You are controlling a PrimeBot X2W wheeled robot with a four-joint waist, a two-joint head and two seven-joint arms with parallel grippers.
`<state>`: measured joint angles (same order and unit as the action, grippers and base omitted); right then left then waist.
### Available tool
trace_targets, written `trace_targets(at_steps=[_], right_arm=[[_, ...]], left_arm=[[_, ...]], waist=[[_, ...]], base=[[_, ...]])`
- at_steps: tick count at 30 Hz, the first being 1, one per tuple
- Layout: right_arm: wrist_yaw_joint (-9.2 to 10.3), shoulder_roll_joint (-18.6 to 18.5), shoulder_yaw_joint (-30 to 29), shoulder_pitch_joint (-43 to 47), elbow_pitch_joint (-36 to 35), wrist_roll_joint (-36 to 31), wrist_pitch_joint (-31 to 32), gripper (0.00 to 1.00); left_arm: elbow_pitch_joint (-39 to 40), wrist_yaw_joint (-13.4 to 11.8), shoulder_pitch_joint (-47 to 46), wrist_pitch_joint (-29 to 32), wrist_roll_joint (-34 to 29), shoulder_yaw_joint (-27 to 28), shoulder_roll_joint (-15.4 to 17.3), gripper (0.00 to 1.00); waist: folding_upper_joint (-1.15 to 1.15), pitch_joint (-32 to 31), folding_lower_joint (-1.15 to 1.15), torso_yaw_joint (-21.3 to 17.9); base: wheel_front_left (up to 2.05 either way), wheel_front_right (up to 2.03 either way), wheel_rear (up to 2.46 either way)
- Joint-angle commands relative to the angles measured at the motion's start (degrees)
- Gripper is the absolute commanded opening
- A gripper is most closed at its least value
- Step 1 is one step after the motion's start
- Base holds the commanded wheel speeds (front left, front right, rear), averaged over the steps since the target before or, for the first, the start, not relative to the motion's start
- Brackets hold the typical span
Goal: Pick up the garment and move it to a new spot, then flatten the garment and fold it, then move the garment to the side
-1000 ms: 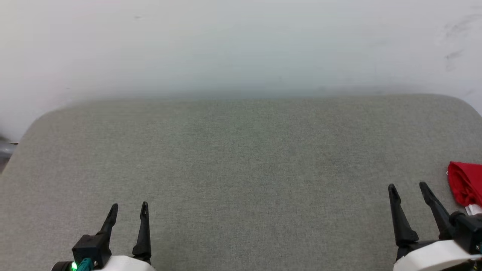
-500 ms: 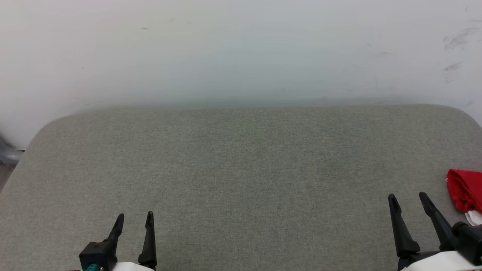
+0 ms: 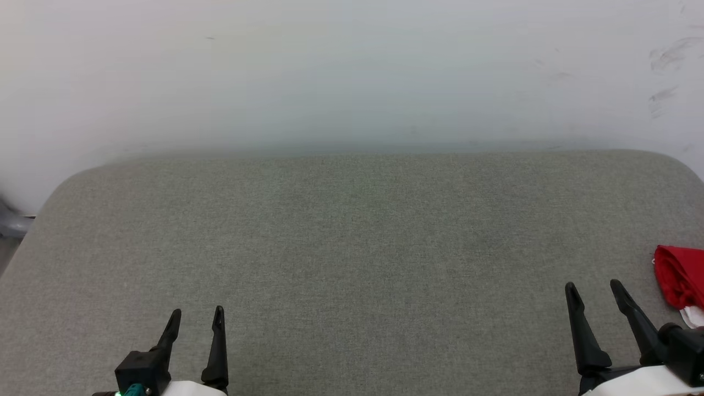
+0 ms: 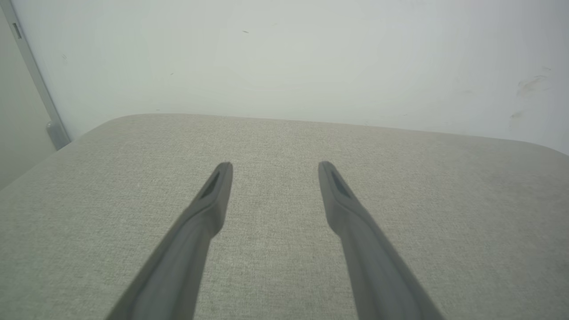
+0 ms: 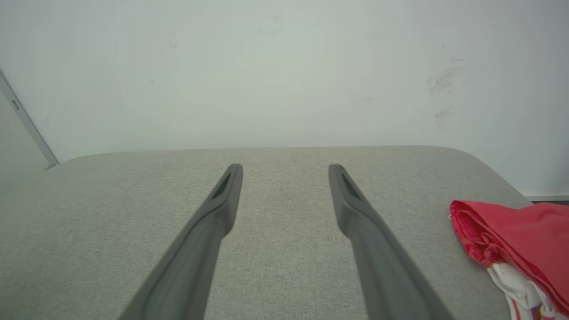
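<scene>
- the garment [image 5: 511, 231], at the far right, is seen in bright red, with a white part at its near edge; faint reddish stripes are made out on that white part.
- the padded surface [image 3: 352, 247] is covered in pale grey-beige cloth with a fine woven speckle.
- the wall [image 3: 352, 71] is painted off-white, and dark grey scuff marks [image 3: 663, 60] are seen at its right.
- the left gripper [image 3: 197, 312] and the right gripper [image 3: 593, 285] are finished in matt black.
- the forearm [image 3: 638, 382] behind the right gripper is cased in white.
- a teal plug [image 3: 132, 390] is seen at the base of the left gripper.
</scene>
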<state>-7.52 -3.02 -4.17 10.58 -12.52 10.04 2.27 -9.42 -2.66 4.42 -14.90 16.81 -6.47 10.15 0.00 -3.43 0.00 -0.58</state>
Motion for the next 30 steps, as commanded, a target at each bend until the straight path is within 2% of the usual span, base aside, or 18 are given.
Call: trace_targets(at_steps=[1,9,10,13,30], right_arm=[[0.07,0.25,0.09,-0.43,-0.02,-0.24,-0.28,1.0],[0.07,0.25,-0.13,-0.51,0.54,0.48,-0.4,1.0],[0.0,0.0,-0.11,-0.03,0.56,0.29,-0.21,0.0],[0.0,0.01,0.12,0.37,2.07,0.84,-0.23,0.0],[0.01,-0.9,0.7,-3.6,7.44,20.15,-0.13,0.0]], left_arm=[[-0.04,0.34,-0.58,-0.39,-0.47,0.49,-0.24,1.0],[-0.17,0.97,-1.2,-0.4,-1.15,0.6,-0.71,1.0],[-0.22,0.84,-0.35,0.04,-0.93,0.59,-0.59,0.0],[-1.6,0.9,0.24,0.42,-0.36,0.67,-0.97,0.0],[-2.24,2.98,-2.37,5.16,16.58,3.49,-2.37,0.0]], waist=[[0.0,0.02,0.0,0.04],[0.0,0.15,0.0,0.36],[0.0,0.15,0.0,0.37],[0.0,0.18,0.0,0.37],[0.0,0.65,0.0,0.4]], base=[[0.0,0.0,0.0],[0.0,0.0,0.0],[0.0,0.0,0.0],[0.0,0.0,0.0],[0.0,0.0,0.0]])
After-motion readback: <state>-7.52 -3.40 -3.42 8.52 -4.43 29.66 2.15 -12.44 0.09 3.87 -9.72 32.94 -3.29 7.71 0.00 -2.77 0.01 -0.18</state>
